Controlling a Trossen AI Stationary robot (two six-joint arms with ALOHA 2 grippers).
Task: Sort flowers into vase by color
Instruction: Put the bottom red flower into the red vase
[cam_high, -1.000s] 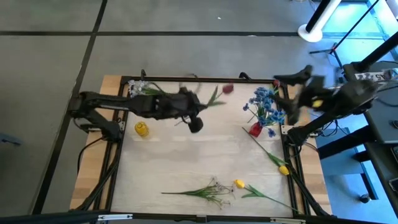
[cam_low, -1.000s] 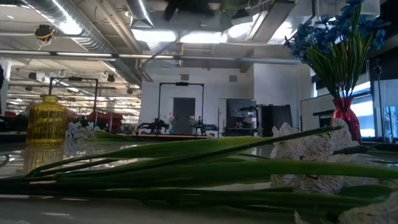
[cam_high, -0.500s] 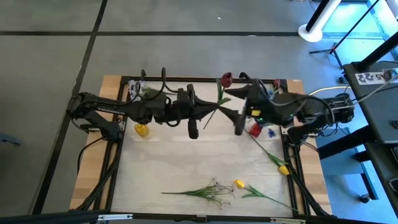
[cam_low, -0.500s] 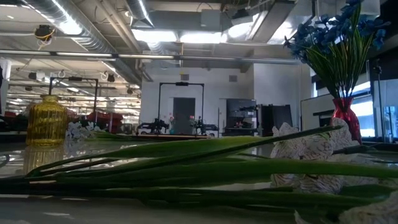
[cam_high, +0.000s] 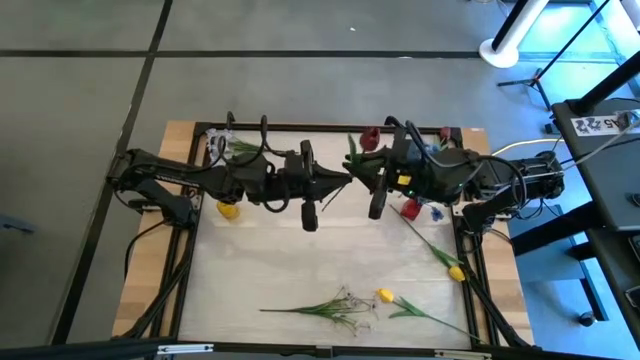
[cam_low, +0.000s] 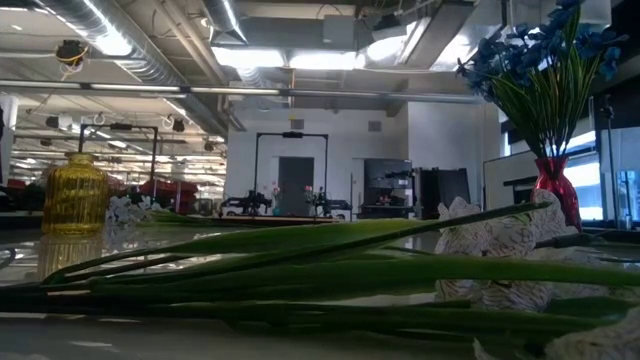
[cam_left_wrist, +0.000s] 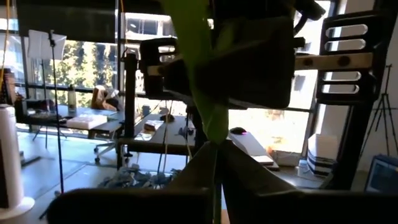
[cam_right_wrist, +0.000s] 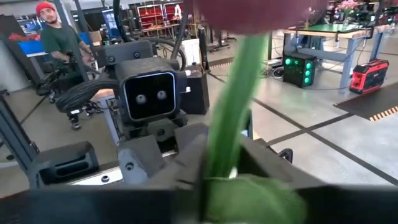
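The dark red tulip (cam_high: 368, 138) hangs in the air over the table's far middle, its bloom toward the far edge and its green stem (cam_high: 352, 165) running back between both grippers. My left gripper (cam_high: 343, 183) reaches in from the left and is shut on the stem. My right gripper (cam_high: 361, 172) reaches in from the right and is closing on the same stem, nearer the bloom. A yellow vase (cam_high: 228, 208) stands at the left. A red vase (cam_low: 555, 190) with blue flowers (cam_low: 540, 60) stands at the right. My left gripper pinches the tulip's green stem (cam_left_wrist: 214, 143) between its two fingers, toward the stem's lower end. The fingers come level from the table's left and lie across the stem, which rises past them, clear of the table. My right gripper has the stem (cam_right_wrist: 219, 165) between its two fingers, not yet shut, a little below the red bloom (cam_right_wrist: 261, 12), beside a green leaf (cam_right_wrist: 252, 196). The fingers come level from the table's right, across the stem. The tulip is clear of the table.
Two yellow tulips (cam_high: 385, 295) (cam_high: 456, 272) and a white sprig (cam_high: 335, 305) lie on the near part of the table. More white flowers (cam_high: 222, 145) lie at the far left corner. A person (cam_right_wrist: 59, 37) stands in the room beyond.
My right arm has swung in from the table's right edge to the middle and is closing on the tulip's stem. My left gripper has gone a little toward the right and far edge, turning the tulip so that its bloom points more toward the far edge.
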